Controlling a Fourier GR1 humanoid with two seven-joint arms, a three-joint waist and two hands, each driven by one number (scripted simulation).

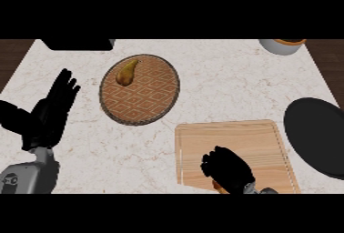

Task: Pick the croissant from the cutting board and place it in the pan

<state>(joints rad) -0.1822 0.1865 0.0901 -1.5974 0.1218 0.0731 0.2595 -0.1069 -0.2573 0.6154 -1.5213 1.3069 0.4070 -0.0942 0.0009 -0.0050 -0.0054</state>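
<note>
Croissant [218, 185]: only a brown sliver shows under the right hand [228, 169], whose fingers are curled over it at the cutting board's [235, 136] 6 o'clock edge, so it looks grasped. Pan [316, 136] sits at 3 o'clock, just beside the board; short, unobstructed path. Woven plate [144, 102] with pear [127, 73] at 11 o'clock, off the route. Left hand [57, 107] rests open at 9 o'clock.

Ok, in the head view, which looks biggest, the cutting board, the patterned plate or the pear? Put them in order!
Biggest to smallest, as they look from the head view:
1. Cutting board, partly covered by the right hand.
2. Patterned plate, a bit smaller.
3. Pear, easily the smallest, lying on that plate.
</note>
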